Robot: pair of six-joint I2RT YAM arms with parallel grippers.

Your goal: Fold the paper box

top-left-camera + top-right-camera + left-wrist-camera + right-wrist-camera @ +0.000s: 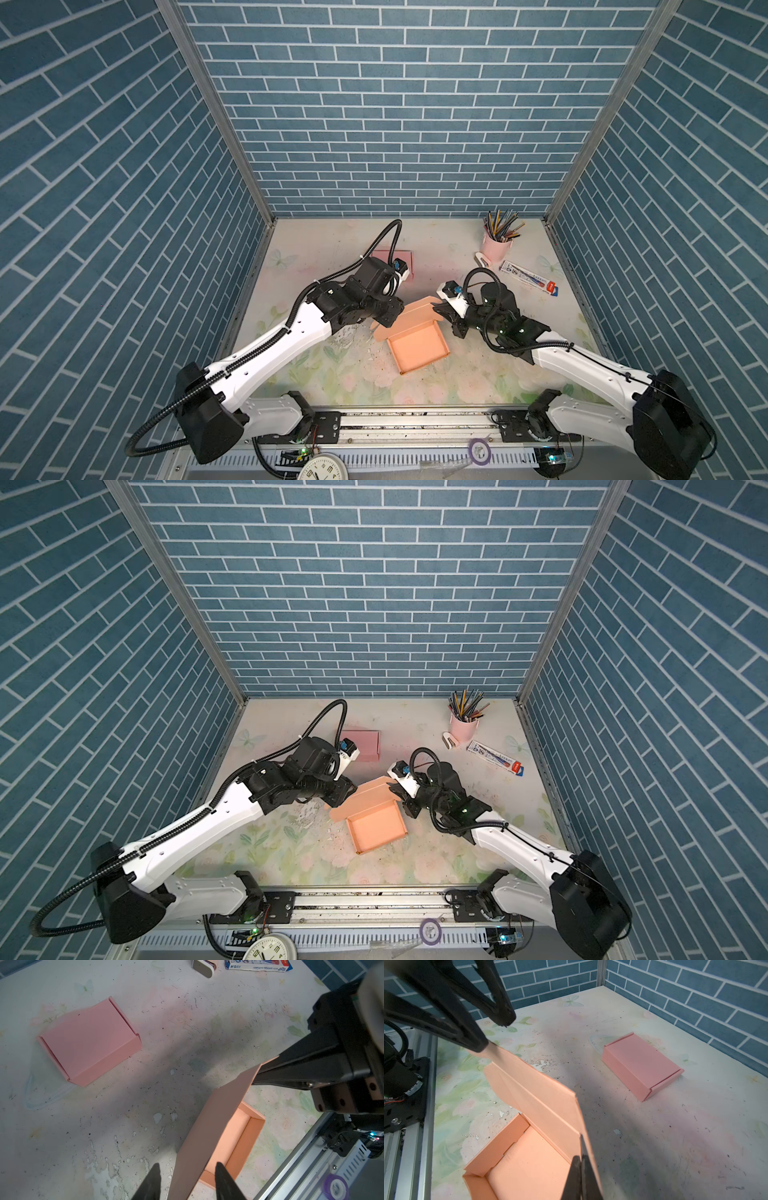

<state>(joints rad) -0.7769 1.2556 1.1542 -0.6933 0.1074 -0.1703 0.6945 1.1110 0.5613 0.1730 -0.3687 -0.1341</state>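
The orange paper box [419,347] [376,829] lies mid-table as an open tray, its lid [216,1118] [542,1095] raised from the far side. My left gripper [188,1183] [384,324] is open, with the lid's left end between its spread fingers. From the right wrist view, one finger [475,1043] meets the lid's end flap and the other hangs clear above. My right gripper [580,1160] [438,309] is shut on the lid's right edge; the left wrist view shows it [268,1068] pinching that corner.
A closed pink box [361,744] [89,1041] [641,1066] lies at the back left, partly behind my left arm. A pink pencil cup [496,245], a stapler [484,261] and a pen pack [530,278] sit back right. The metal rail [415,424] runs along the front edge.
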